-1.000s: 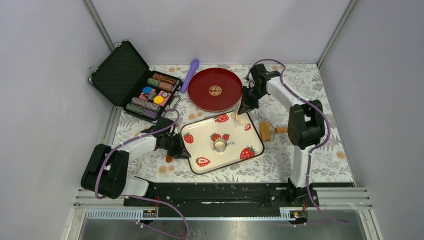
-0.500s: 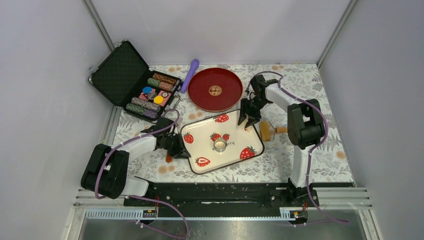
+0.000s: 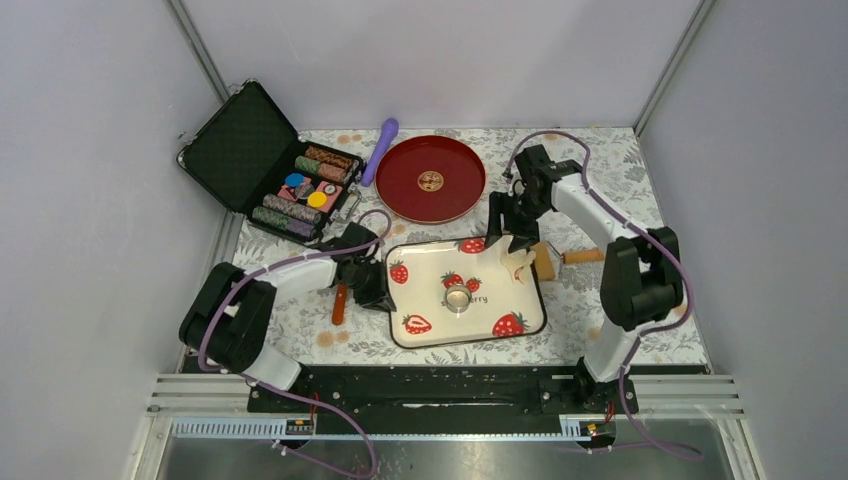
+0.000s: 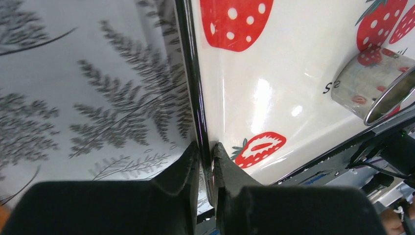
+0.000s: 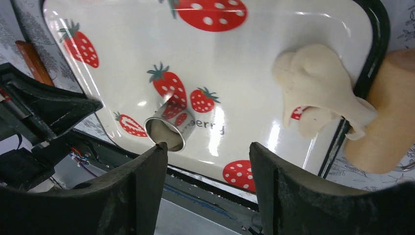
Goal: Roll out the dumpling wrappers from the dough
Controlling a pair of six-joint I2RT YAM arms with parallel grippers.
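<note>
One dough lump (image 5: 318,78) lies at the right rim of the tray (image 5: 137,39). The right gripper (image 5: 208,149) hangs open above it; the left gripper (image 4: 205,147) pinches the left rim.

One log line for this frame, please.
left gripper: shut on tray rim | right gripper: open, clear of dough | dough: unrolled lump at tray's right rim | cutter: centre of tray
</note>
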